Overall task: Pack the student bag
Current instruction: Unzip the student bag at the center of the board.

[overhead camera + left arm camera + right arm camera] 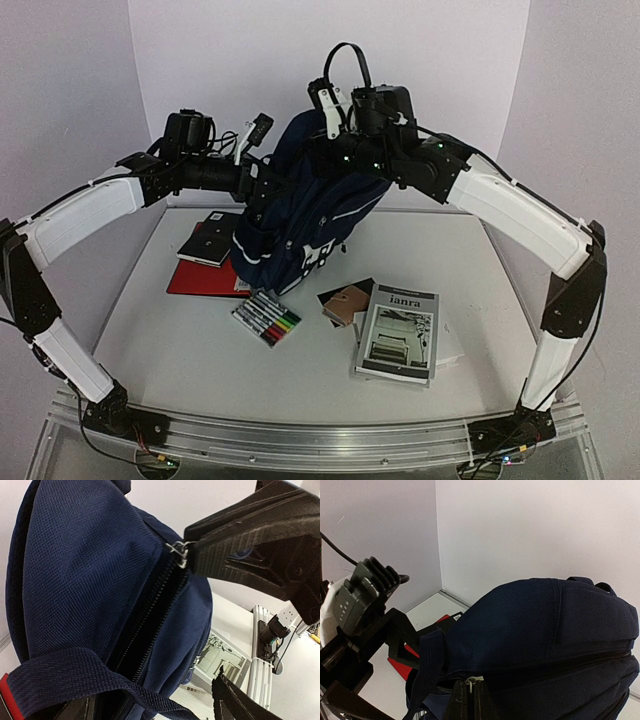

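Your navy-blue fabric backpack, upright.
Right claw shut, apparently on its metal zipper pull; left claw open beside it, gripping nothing.

At left side of frame, left arm goes up, bends at elbow, reaches in toward top middle. 
At its end, left gripper is wide open: one finger at lower left of wrist view, other at lower right. 
At right side, right arm does same – up, bend, reach in. 
Its right gripper – fingers pressed together, bottom middle of wrist view.
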